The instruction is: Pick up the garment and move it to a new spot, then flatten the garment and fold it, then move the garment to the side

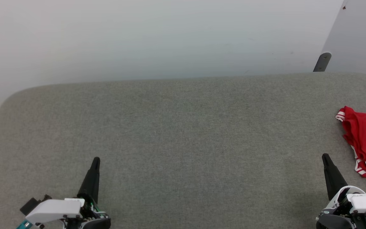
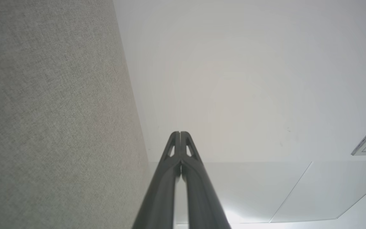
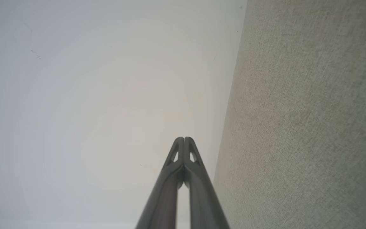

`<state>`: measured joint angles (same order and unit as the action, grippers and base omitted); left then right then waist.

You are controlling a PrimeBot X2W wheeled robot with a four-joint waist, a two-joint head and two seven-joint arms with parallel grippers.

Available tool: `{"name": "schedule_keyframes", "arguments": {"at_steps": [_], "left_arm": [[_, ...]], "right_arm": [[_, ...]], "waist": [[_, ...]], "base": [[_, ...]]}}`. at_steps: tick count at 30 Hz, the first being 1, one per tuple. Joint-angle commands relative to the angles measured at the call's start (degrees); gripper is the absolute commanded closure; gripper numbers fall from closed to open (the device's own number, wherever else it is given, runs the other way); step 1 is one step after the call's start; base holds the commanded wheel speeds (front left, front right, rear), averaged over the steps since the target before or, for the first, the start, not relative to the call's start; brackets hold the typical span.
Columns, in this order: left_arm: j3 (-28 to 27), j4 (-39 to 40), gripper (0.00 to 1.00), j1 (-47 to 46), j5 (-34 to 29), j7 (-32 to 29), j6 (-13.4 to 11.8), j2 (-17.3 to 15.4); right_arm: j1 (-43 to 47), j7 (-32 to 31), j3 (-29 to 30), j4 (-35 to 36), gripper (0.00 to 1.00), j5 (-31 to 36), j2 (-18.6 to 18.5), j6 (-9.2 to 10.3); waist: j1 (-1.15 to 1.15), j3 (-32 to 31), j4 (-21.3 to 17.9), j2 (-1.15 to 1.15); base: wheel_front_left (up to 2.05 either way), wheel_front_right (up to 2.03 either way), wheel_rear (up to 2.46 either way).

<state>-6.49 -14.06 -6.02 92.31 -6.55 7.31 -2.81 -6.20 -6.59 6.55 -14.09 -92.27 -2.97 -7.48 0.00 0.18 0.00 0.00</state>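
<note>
The garment [image 1: 365, 143] lies folded on the grey fabric surface [image 1: 183, 136] at the far right of the head view. It is red cloth with red-and-white striped trim, and the frame's right edge cuts it off. My right gripper [image 1: 325, 156] is shut and empty at the lower right, its tip just left of the garment's near part and apart from it. At the lower left my left gripper [image 1: 96, 160] is shut and empty, far from the garment. Each wrist view shows its own fingers pressed together, left gripper [image 2: 180, 133] and right gripper [image 3: 184, 139], pointing past the surface's edge toward a pale wall.
The grey surface has rounded far corners and ends at a pale wall [image 1: 157, 38]. A dark bracket [image 1: 322, 62] stands at the back right beside a grey panel. In the head view, bare fabric stretches between the two grippers.
</note>
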Motion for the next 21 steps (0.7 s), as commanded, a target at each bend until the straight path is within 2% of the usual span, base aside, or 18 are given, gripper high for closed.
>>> {"name": "schedule_keyframes", "arguments": {"at_steps": [1, 21], "left_arm": [[-0.1, 0.0, 1.0, -0.6, 0.2, -0.2, 0.3, 0.0], [-0.1, 0.0, 1.0, -0.6, 0.2, -0.2, 0.3, 0.0]], "right_arm": [[-0.2, -0.1, 0.0, 0.1, 1.0, -0.3, 0.2, -0.02], [-0.2, -0.1, 0.0, 0.1, 1.0, -0.3, 0.2, -0.02]], "waist": [[0.0, 0.0, 0.0, 0.0], [0.0, 0.0, 0.0, 0.0]], "base": [[0.0, 0.0, 0.0], [0.0, 0.0, 0.0]]}}
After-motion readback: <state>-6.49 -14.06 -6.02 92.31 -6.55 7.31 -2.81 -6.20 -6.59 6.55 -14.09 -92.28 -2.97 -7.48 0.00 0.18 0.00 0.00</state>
